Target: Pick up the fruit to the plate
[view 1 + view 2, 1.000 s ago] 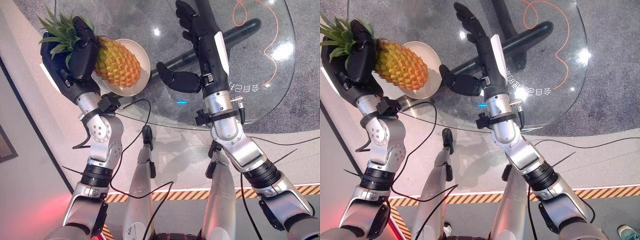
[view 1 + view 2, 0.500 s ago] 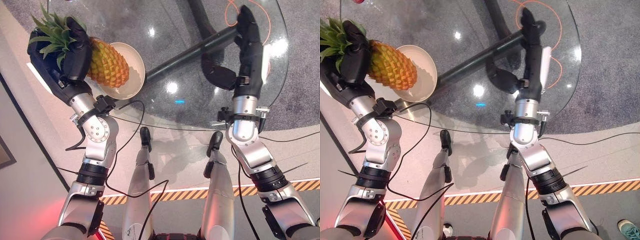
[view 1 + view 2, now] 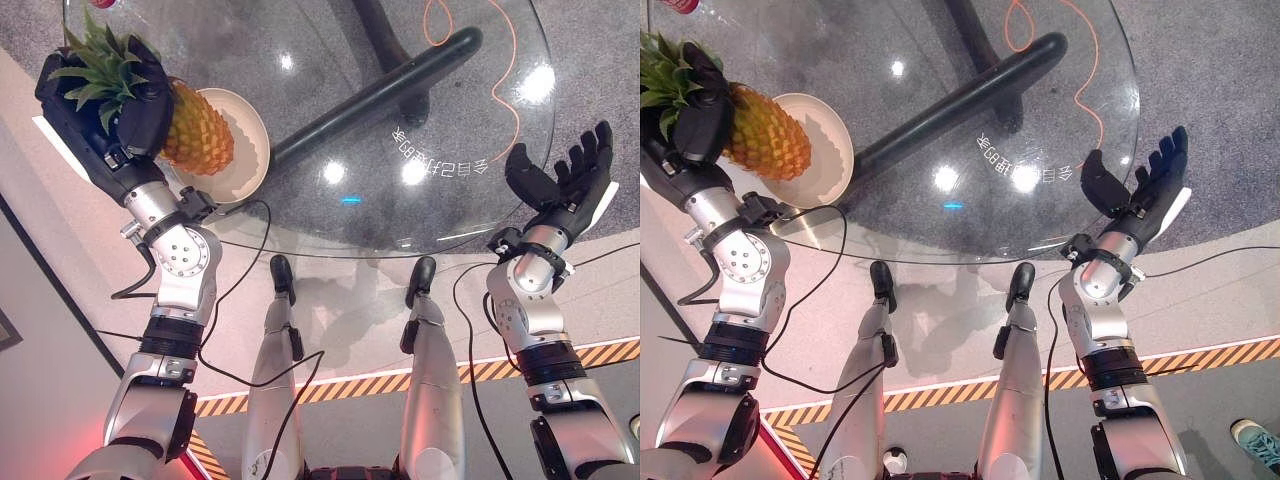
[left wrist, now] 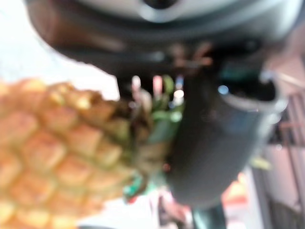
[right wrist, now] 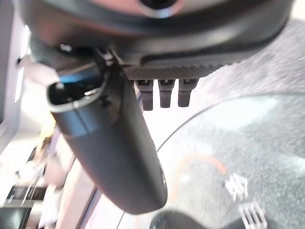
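Left robot hand (image 3: 110,110) curled round scaly pineapple (image 3: 195,135) over round white plate (image 3: 245,150), right robot hand (image 3: 562,180) splayed.

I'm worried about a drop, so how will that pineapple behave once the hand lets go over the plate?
The pineapple looks bulky, so probably heavy. Its rounded body overhangs the shallow plate, so it may roll. The left hand has its fingers near the crown, so the body may swing.

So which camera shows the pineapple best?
The left eye view: the whole pineapple shows, leaves held in the left hand, body over the plate. The right eye view cuts its leaves at the edge. The left wrist view is a blurry close-up.
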### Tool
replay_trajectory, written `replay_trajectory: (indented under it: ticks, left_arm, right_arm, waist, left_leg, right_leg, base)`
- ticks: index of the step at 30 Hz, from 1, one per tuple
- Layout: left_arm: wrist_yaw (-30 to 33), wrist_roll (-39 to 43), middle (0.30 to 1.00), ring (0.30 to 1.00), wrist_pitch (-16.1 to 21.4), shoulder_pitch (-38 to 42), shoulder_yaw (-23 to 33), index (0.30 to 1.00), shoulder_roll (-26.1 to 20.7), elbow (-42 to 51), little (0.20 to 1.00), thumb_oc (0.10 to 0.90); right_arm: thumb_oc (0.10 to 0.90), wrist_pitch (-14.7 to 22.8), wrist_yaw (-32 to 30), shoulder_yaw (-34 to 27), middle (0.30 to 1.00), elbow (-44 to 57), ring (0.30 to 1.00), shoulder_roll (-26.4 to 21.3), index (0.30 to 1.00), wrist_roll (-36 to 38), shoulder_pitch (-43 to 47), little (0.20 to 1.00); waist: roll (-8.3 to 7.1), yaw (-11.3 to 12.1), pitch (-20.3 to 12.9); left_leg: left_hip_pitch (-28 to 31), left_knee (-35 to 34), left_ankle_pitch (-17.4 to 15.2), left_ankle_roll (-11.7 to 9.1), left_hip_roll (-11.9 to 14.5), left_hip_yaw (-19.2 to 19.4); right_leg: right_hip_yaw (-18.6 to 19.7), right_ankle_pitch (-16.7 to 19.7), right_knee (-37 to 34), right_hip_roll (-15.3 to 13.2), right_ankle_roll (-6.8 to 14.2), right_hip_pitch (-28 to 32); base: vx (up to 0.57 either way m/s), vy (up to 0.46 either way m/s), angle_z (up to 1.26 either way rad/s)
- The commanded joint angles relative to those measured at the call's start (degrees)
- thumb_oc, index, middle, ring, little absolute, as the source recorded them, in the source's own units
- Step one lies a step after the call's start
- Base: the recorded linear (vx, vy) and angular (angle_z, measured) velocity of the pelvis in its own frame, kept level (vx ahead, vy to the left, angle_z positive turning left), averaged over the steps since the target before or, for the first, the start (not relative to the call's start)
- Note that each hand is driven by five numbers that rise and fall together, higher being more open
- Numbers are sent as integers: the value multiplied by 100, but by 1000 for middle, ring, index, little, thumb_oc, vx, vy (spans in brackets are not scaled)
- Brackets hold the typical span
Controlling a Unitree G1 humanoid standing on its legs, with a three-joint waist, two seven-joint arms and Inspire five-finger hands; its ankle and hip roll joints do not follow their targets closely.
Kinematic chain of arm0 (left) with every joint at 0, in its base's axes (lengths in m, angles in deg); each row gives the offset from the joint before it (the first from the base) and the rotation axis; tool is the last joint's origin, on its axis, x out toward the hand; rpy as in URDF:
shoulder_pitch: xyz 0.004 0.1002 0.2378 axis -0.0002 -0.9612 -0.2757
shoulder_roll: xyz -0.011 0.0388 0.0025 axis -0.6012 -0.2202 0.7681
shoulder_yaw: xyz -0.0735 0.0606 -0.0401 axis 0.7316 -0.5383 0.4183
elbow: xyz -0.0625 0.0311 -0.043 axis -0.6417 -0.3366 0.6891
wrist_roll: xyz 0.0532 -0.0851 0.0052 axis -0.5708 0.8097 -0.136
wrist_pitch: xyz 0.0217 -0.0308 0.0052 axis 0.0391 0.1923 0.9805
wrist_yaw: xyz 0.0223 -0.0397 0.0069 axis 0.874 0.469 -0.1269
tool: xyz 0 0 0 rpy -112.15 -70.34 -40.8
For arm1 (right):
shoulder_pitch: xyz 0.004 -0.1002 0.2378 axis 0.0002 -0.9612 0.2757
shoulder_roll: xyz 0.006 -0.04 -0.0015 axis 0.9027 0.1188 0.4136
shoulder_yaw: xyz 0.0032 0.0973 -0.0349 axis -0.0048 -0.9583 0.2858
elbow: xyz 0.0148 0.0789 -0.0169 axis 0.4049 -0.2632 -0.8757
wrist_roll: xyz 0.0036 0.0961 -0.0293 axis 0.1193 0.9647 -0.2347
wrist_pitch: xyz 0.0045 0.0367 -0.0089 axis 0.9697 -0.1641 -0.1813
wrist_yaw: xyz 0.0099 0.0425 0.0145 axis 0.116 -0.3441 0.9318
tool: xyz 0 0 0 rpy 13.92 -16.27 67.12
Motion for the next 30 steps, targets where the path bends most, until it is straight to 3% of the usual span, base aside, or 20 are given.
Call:
replay_trajectory:
  ticks: [1, 7, 13, 30]
  left_arm:
    - [345, -631, 300, 300, 1025, 909, 367, 300, -727, 150, 200, 100]
    - [590, -774, 300, 300, 1139, 1278, 220, 300, -883, -353, 200, 100]
    - [932, -851, 300, 300, 1148, 1652, 8, 300, -1050, -853, 200, 100]
    - [1097, -470, 300, 300, 1257, 2406, -457, 300, -1322, -1989, 200, 100]
  right_arm:
    - [800, 706, 55, -469, 900, -105, 900, -368, 900, 692, 261, 900]
    - [800, 835, 469, -511, 900, -1273, 900, -384, 900, 1688, 352, 900]
    - [800, 814, 739, -455, 900, -2156, 900, -421, 900, 2212, 535, 900]
    - [800, 463, 1627, -601, 900, -4249, 900, -619, 900, 2979, 819, 900]
  waist:
    - [-306, 153, -147]
    - [-360, 158, -147]
    - [-396, 161, -147]
    - [-455, 152, -147]
  left_leg:
    - [87, 273, -312, 14, 27, 3]
    - [40, 287, -310, -8, 53, -8]
    - [-21, 344, -316, -32, 70, -23]
    - [-197, 505, -399, -29, 125, -52]
  right_leg:
    - [-326, 341, -513, 188, -10, 234]
    - [-350, 346, -524, 232, -29, 231]
    - [-377, 346, -538, 238, -47, 238]
    - [-390, 254, -437, 284, -83, 137]
  base:
    - [0, 0, 0]
    - [-14, -12, -6]
    - [0, 0, 0]
    - [0, 0, 0]
